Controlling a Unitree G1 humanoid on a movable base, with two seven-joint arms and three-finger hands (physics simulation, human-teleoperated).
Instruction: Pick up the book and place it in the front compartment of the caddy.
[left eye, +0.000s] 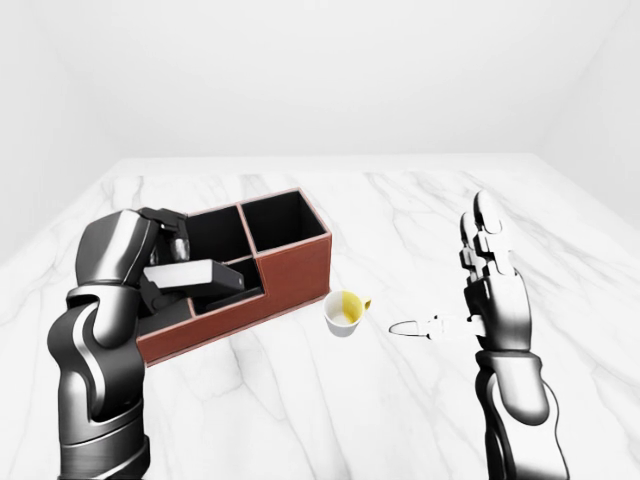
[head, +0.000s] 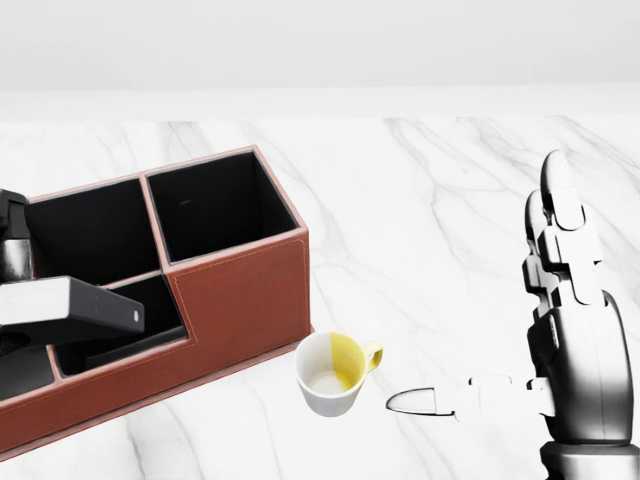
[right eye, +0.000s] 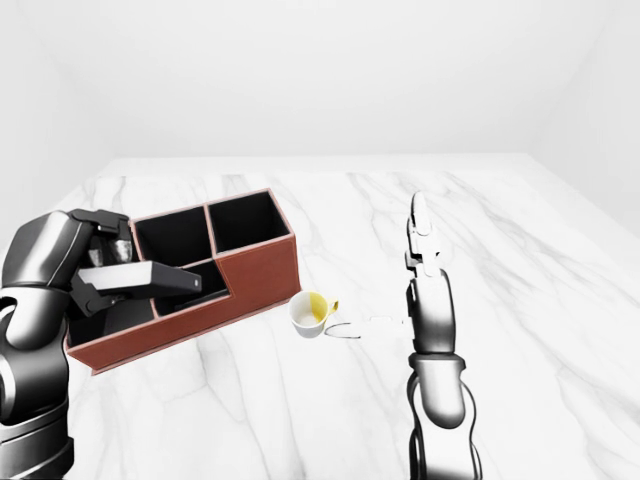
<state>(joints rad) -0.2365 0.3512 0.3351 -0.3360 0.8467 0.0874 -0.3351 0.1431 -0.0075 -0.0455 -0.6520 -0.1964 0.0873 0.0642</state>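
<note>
The left robot hand (left eye: 165, 265) gripped a flat grey rectangular book (head: 65, 310), its fingers closed round one end — the book lay level, hovering over the low compartment of the brown leather caddy with black-lined compartments (head: 240, 290). The caddy stood on the white marble table (head: 450, 220). Just right of the caddy sat a white mug with a yellow handle and inside (head: 330, 375). The right robot hand (head: 500, 330) was spread wide and held nothing — fingers upright, thumb pointing at the mug.

White marble tabletop (left eye: 400, 400), plain white walls (left eye: 330, 70), seemingly even light
</note>
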